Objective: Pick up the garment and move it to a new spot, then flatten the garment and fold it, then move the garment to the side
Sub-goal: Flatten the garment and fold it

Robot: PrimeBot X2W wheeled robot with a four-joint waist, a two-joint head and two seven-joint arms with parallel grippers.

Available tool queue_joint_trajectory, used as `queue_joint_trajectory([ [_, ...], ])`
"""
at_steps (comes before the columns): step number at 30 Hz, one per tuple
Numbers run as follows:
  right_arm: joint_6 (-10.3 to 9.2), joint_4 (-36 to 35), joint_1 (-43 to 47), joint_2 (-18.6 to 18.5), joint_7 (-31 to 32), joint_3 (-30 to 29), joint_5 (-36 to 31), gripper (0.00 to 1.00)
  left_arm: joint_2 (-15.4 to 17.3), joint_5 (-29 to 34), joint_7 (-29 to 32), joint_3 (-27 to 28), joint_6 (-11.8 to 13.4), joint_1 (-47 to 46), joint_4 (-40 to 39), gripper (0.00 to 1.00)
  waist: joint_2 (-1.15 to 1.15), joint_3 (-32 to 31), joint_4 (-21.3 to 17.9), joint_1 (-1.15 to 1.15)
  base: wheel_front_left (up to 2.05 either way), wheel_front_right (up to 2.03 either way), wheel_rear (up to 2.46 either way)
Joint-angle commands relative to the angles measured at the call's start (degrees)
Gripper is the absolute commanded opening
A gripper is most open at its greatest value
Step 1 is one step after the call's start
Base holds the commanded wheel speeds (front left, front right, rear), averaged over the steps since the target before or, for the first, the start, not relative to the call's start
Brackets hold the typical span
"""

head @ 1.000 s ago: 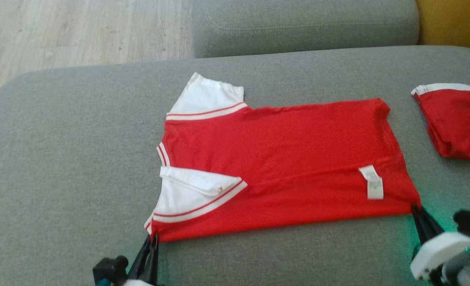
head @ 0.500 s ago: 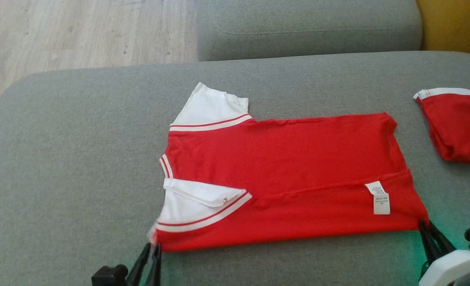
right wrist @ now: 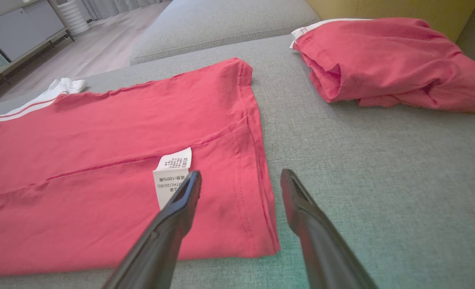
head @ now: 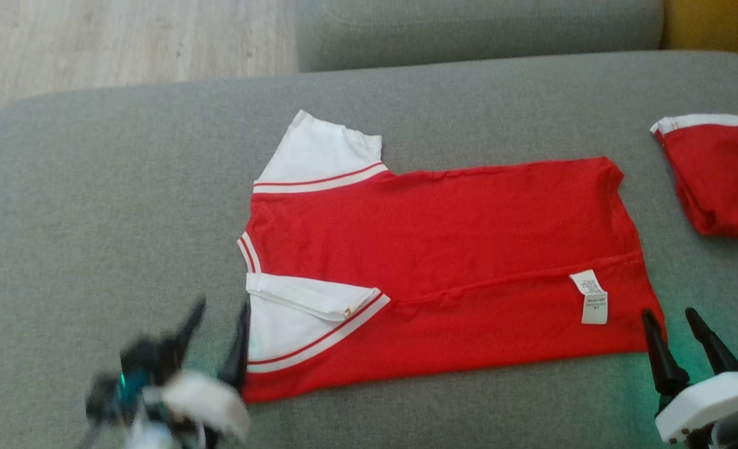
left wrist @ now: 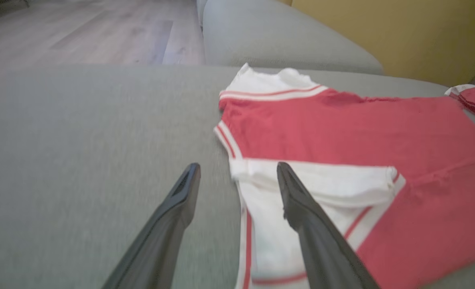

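Just to the right of the left gripper (head: 222, 305), the garment (head: 444, 249), a red shirt with white sleeves, is lying flat on the grey sofa cushion (head: 95, 218). This gripper's two dark fingers are standing spread apart and are pinching nothing. In the left wrist view, its left finger is pointing over bare cushion while its right finger is crossing the folded white sleeve (left wrist: 325, 188) at the shirt's near corner. From there the red cloth is stretching away towards the right gripper (head: 668, 313), whose fingers are likewise standing wide apart and are holding nothing. In the right wrist view, the shirt's hem corner is lying between these fingers, with the white care label (right wrist: 172, 176) showing just beside the left fingertip. Beyond the right gripper, well apart from the shirt, a second red garment (head: 718, 181) is lying bunched on the same cushion.
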Motion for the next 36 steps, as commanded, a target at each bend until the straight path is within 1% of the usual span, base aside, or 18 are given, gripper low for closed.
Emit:
queue_joint_trajectory([
  [1,0.20,-2.45,-0.21,-1.12,0.19,0.22,-0.72,1.00,2.07,1.01,0.96,2.30,-0.82,-6.67,-2.51,1.00,0.00,1.31,-0.49,0.00,0.00,0.00,0.00],
  [2,0.20,-3.83,-0.67,-0.95,0.78,-0.08,-1.33,1.00,3.48,1.53,3.63,2.08,-2.73,-12.24,-3.10,1.00,0.00,2.80,-0.87,0.00,0.00,0.00,0.00],
  [6,0.20,-6.23,-2.70,-0.86,1.99,0.21,-2.38,1.00,6.32,2.24,10.96,1.26,-7.38,-24.78,-2.14,1.00,0.00,6.50,-2.41,0.00,0.00,0.00,0.00],
  [7,0.20,-6.23,-2.70,-0.86,1.99,0.21,-2.38,1.00,6.32,2.24,10.96,1.26,-7.38,-24.78,-2.14,1.00,0.00,6.50,-2.41,0.00,0.00,0.00,0.00],
  [8,0.20,-6.67,-3.35,-0.92,2.20,0.37,-2.56,1.00,6.70,2.02,13.06,1.08,-8.62,-27.95,-1.26,1.00,0.00,7.47,-2.79,0.00,0.00,0.00,0.00],
  [11,0.20,-7.95,-5.29,-0.90,2.65,1.12,-2.78,1.00,7.68,0.80,20.58,0.02,-11.66,-36.79,2.41,1.00,0.00,10.31,-4.23,0.00,0.00,0.00,0.00],
  [14,0.20,-8.81,-7.04,-0.98,2.94,1.91,-2.88,1.00,8.32,-1.35,28.01,-1.09,-13.29,-44.76,6.77,1.00,0.00,13.24,-5.81,0.00,0.00,0.00,0.00],
  [18,0.20,-9.36,-9.12,-0.99,3.01,3.07,-2.83,1.00,9.01,-3.77,35.29,-2.74,-14.10,-53.33,12.82,1.00,0.00,16.73,-7.77,0.00,0.00,0.00,0.00],
  [23,0.20,-8.98,-11.56,-0.97,2.64,4.81,-2.67,1.00,10.03,-5.98,39.36,-5.15,-14.34,-59.01,19.39,1.00,0.00,19.34,-10.46,0.00,0.00,0.00,0.00],
  [26,0.20,-8.55,-12.66,-1.00,2.28,5.56,-2.46,1.00,11.17,-6.48,40.17,-7.37,-14.37,-60.93,22.06,1.00,0.00,20.23,-11.81,0.00,0.00,0.00,0.00],
  [32,0.20,-7.37,-13.73,-0.91,1.50,6.45,-2.19,1.00,13.15,-7.91,39.68,-10.61,-14.38,-63.41,25.57,1.00,0.00,21.69,-13.85,0.00,0.00,0.00,0.00],
  [36,0.20,-6.91,-14.50,-0.73,0.85,7.14,-1.97,1.00,13.98,-7.60,39.16,-11.87,-14.38,-65.16,27.39,1.00,0.00,22.97,-14.77,0.00,0.00,0.00,0.00],
])
